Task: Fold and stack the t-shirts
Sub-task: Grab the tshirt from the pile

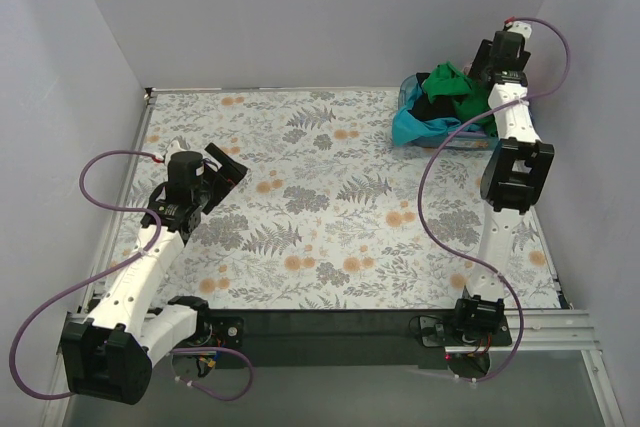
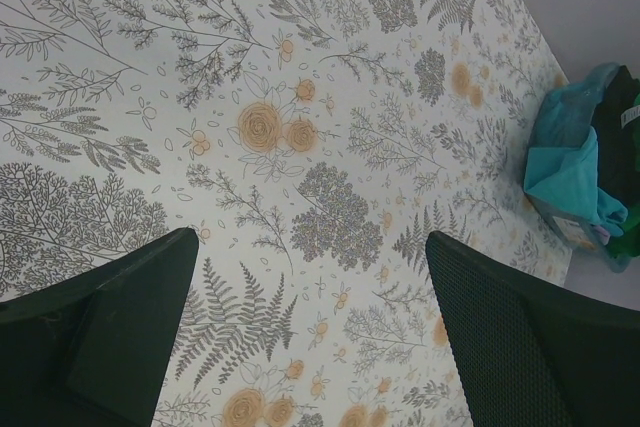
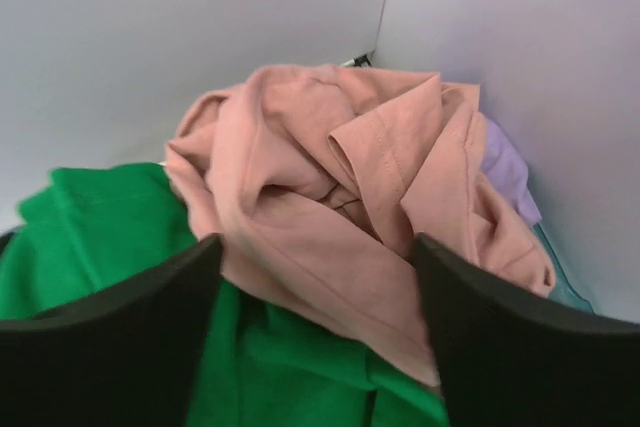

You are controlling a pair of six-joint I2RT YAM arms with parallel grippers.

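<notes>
One bench [image 1: 330, 217]: floral top.
Basket [image 1: 406, 94]: far right corner.
T-shirts [image 1: 450, 92]: heaped in basket; pink t-shirt [image 3: 330, 197] over green t-shirt [image 3: 100, 237].
Left gripper [image 1: 228, 162]: fingers released, near left edge.
Right gripper [image 3: 317, 247]: fingers spread, straddling pink t-shirt, unclamped.

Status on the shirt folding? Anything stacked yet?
Nothing done: no folded shirt on the table; the shirts lie bunched in the basket. In hand: the right gripper is open around the pink shirt, which lies atop the green shirt, not gripped yet. The left gripper hovers open over the table. Remaining: every pick, fold and stack.
</notes>
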